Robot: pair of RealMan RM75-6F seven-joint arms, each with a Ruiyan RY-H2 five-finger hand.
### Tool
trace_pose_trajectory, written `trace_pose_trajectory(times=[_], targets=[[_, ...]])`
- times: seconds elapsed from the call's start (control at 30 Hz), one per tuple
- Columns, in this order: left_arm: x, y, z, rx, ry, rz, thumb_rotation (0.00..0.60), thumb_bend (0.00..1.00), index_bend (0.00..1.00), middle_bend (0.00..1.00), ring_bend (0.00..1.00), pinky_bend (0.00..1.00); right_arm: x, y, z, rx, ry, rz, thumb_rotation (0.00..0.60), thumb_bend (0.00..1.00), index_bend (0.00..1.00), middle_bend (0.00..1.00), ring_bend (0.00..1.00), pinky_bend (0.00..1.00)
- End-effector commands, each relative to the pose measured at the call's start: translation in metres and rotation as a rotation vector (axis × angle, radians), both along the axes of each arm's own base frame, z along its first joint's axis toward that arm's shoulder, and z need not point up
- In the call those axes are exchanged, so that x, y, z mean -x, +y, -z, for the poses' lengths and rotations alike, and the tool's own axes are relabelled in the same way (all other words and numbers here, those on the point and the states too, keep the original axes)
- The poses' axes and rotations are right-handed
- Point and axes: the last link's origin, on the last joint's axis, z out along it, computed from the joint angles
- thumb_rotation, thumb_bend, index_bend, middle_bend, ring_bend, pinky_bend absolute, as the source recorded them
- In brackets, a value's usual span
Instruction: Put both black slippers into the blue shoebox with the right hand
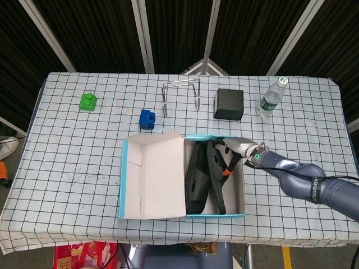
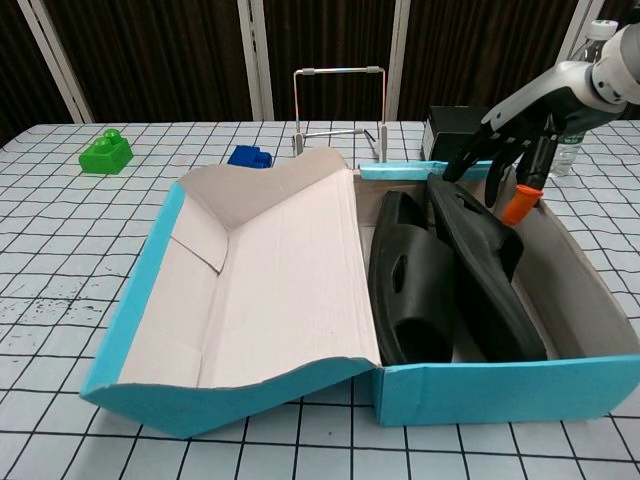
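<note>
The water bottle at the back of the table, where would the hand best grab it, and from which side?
Probably around the middle of the water bottle, below its white cap, coming in level from the front. It stands upright near the table's far right corner, apart from the black box, so its round body is free. The right hand is nearest, over the blue shoebox.

Bright even overhead light, sharp, soft shadows
</note>
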Motion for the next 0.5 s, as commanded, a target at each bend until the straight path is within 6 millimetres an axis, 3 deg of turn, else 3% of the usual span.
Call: trace_pose_trajectory(times=[0.03, 0.3, 0.43, 0.5], targets=[[0.0, 0.0, 0.0, -0.001, -0.003, -0.001, 0.6, 0.71, 0.16, 0.0, 0.0, 0.02, 0.001, 0.002, -0.004, -0.001, -0.001, 0.0, 0.6, 0.12, 0.04, 0.03, 0.26, 0.49], [0.0, 0.0, 0.0, 0.0, -0.001, -0.002, 0.6, 0.71, 0.16, 0.0, 0.0, 0.02, -0.007, 0.005, -0.032, 0.038, -0.041, 0.014, 0.6, 0.12, 0.04, 0.03, 0.27, 0.49], [0.0, 0.0, 0.0, 0.002, 0.001, -0.001, 0.6, 0.71, 0.16, 0.0, 0.0, 0.02, -0.009, 0.004, -0.052, 0.126, -0.087, -0.005, 0.6, 0.12, 0.15, 0.05, 0.3, 0.49], [0.0, 0.0, 0.0, 0.001, -0.001, 0.001, 0.6, 0.71, 0.16, 0.0, 0.0, 0.02, -0.004, 0.001, -0.072, 0.269, -0.132, -0.045, 0.6, 0.12, 0.18, 0.09, 0.31, 0.49]])
